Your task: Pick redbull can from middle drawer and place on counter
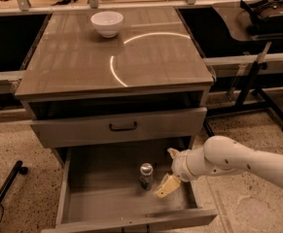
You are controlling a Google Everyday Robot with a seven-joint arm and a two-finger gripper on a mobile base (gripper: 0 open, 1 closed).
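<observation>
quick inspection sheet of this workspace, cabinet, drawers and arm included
surface: counter, glossy, with a curved light reflection
job's things: can upright on the bare bottom of the open middle drawer, right of centre
clutter: white bowl on the counter near its back edge
grippers: gripper inside the middle drawer, just right of the can, fingers open, not around it
cables: thin black cables on the floor at left
surroundings: upper drawer with a black handle; headset on a side table at right; black stand leg on the floor at left
</observation>
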